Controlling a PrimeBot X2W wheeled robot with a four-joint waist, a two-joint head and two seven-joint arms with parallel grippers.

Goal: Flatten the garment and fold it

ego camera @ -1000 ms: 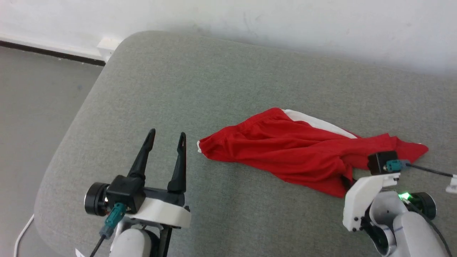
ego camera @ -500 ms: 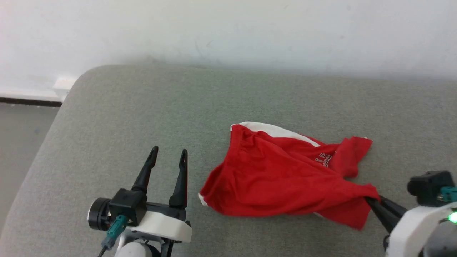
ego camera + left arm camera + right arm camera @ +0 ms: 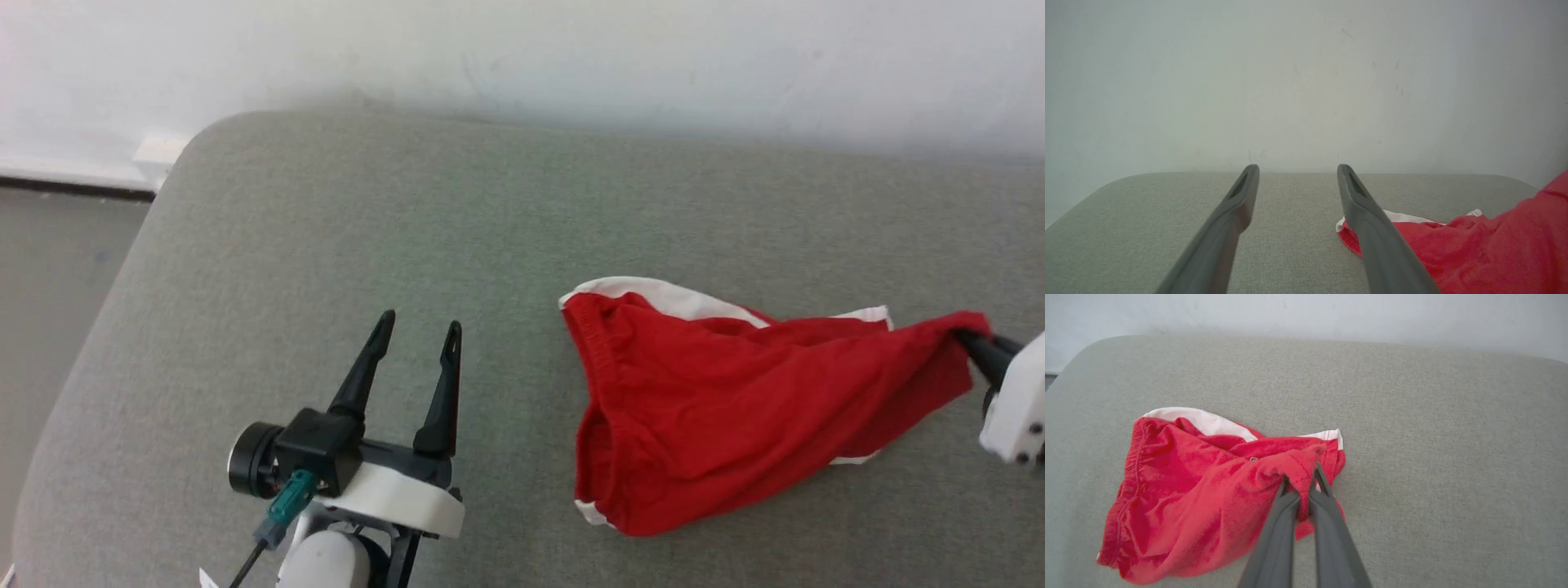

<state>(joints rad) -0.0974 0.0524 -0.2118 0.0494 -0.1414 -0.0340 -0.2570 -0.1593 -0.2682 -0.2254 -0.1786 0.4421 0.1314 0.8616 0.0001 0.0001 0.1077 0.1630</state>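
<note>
Grey fabric cushion (image 3: pixel 326 245) up against a white wall (image 3: pixel 522 49). The red shorts (image 3: pixel 735 408) are lying bunched up on its right side, one end pinched tight in the right claw (image 3: pixel 1301 479). The left claw (image 3: pixel 421 321) hovers spread wide off to their left, not touching them.

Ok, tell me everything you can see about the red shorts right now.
The shorts are bright red, in a soft, thin-looking fabric, with a gathered elastic waistband and white side stripes. They lie crumpled, not flat, on the grey upholstered cushion, waistband toward the robot's left. The right gripper is shut on a bunched corner at their right end, which seems raised off the cushion, with the cloth drawn toward it. The left gripper is open and apart from them.
</note>
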